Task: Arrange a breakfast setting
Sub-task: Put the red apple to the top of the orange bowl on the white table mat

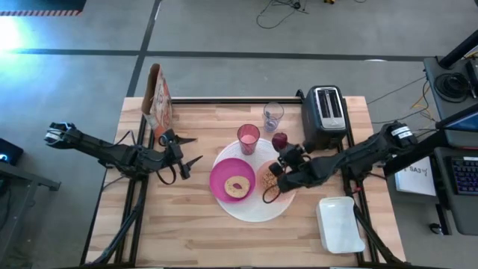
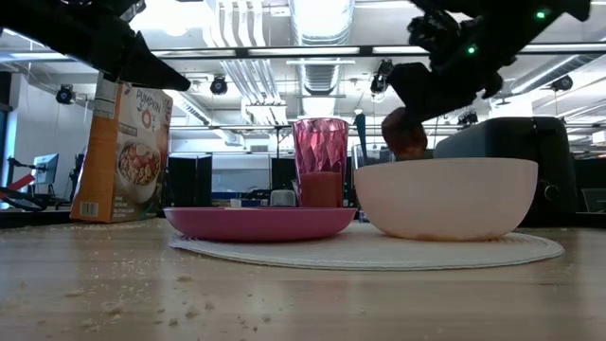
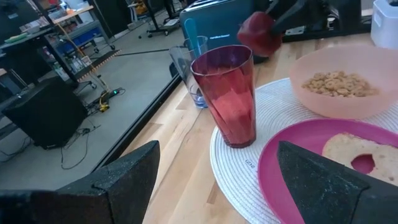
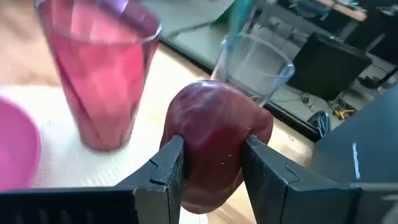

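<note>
A large white placemat point(image 1: 250, 211) lies mid-table. On it rest a magenta plate point(image 1: 221, 178) with a ring-shaped bagel point(image 1: 237, 186) and a peach-orange bowl point(image 1: 268, 178) holding cereal. A pink translucent cup point(image 1: 248, 138) stands at the white placemat's far edge. My right gripper point(image 1: 281, 147) is shut on a dark red fruit point(image 1: 279, 140), in the air between the cup and the bowl. My left gripper point(image 1: 196, 149) is open and empty, left of the magenta plate, its fingers pointing toward the cup point(image 3: 227, 93). My right gripper pinches the dark red fruit between its two fingers point(image 4: 166, 167), one on each of its opposite sides point(image 4: 194, 155). The fingers reach in from the table's right side. The fruit point(image 2: 405, 133) is lifted clear, above the level of the bowl's rim.
A clear cup point(image 1: 273, 116) stands behind the pink cup. A black toaster point(image 1: 325, 116) is at the far right, a cereal box point(image 1: 158, 101) at the far left, and a white open container point(image 1: 340, 224) at the near right. Crumbs lie on the wooden table point(image 2: 142, 303).
</note>
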### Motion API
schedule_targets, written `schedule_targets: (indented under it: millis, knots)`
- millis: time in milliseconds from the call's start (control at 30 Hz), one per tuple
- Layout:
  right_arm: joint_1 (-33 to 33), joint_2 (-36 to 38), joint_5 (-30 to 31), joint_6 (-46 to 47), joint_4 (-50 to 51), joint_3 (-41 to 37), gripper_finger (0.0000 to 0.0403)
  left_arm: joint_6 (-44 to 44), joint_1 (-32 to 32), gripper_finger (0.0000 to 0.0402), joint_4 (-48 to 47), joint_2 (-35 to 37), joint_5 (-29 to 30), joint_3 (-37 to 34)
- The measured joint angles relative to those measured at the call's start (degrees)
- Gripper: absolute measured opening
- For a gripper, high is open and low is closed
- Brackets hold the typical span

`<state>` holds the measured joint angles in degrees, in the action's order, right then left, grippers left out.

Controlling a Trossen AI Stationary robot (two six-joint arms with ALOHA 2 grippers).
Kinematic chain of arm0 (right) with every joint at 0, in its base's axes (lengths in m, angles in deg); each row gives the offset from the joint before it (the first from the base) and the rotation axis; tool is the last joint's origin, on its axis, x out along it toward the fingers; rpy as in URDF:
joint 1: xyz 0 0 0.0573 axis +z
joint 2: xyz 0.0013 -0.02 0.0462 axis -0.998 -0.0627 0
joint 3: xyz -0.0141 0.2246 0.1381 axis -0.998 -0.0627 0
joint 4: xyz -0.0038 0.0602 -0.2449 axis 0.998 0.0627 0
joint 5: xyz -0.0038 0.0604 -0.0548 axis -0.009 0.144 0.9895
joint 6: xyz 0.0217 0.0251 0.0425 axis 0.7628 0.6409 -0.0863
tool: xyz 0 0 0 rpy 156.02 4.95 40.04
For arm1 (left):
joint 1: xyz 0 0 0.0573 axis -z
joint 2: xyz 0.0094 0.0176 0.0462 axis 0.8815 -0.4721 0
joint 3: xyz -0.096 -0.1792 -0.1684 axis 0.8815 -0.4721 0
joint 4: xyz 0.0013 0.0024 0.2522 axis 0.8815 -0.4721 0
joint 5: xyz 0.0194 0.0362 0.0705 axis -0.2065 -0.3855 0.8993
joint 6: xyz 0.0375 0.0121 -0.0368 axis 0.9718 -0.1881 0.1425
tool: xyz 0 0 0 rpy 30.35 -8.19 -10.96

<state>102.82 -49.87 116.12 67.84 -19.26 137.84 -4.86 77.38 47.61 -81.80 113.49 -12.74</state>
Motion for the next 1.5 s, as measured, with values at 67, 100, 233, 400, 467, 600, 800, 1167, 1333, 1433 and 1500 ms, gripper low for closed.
schedule_targets:
  millis: [67, 100, 233, 400, 467, 600, 800, 1167, 1333, 1433, 1500]
  knots:
    - [-1.3, 0.4, -2.1, -5.6, -0.5, 0.8, 0.0121, 0.0, 0.0, 0.0306, 0.0, 0.0, 0.0, 0.0]
    - [-1.8, 0.6, -2.5, -7.9, -1.0, 1.1, 0.0121, 0.0, 0.0, 0.0306, 0.0, 0.0, 0.0, 0.0]
    - [-3.6, 1.4, -2.8, -13.2, -1.4, 1.4, 0.0121, 0.0, 0.0, 0.0306, -0.1, 0.0, 0.0, 0.0]
    - [-5.7, 1.5, -3.1, -15.0, -1.3, 0.4, 0.0121, 0.1, 0.0, 0.0306, -0.2, 0.0, -0.1, 0.0]
    - [-6.8, 1.5, -5.6, -14.9, -1.5, 0.2, 0.0121, 0.2, 0.0, 0.0306, -0.3, 0.0, -0.1, 0.0]
    - [-9.2, 1.4, -14.0, -17.7, -5.4, 0.0, 0.0121, 0.2, 0.0, 0.0306, -0.3, 0.0, -0.1, -0.1]
    - [-12.1, 3.0, -25.5, -34.2, -14.5, -0.1, 0.0121, 0.2, 0.0, 0.0306, -0.3, 0.0, -0.1, -0.1]
    - [-21.3, 13.0, -44.7, -46.1, -16.0, -5.4, 0.0121, 0.2, 0.0, 0.0306, -0.5, 0.0, -0.1, -0.1]
    - [-26.1, 19.8, -53.4, -50.9, -25.6, -11.9, 0.0121, -0.5, 0.0, 0.0306, -0.5, 0.0, -0.1, -0.1]
    - [-28.4, 23.0, -58.7, -52.5, -34.1, -16.5, 0.0121, -1.6, 0.0, 0.0306, -0.4, 0.0, -0.1, -0.2]
    - [-29.4, 24.5, -61.0, -54.0, -39.7, -19.7, 0.0121, -1.9, 0.0, 0.0306, -0.4, 0.0, -0.1, -0.2]
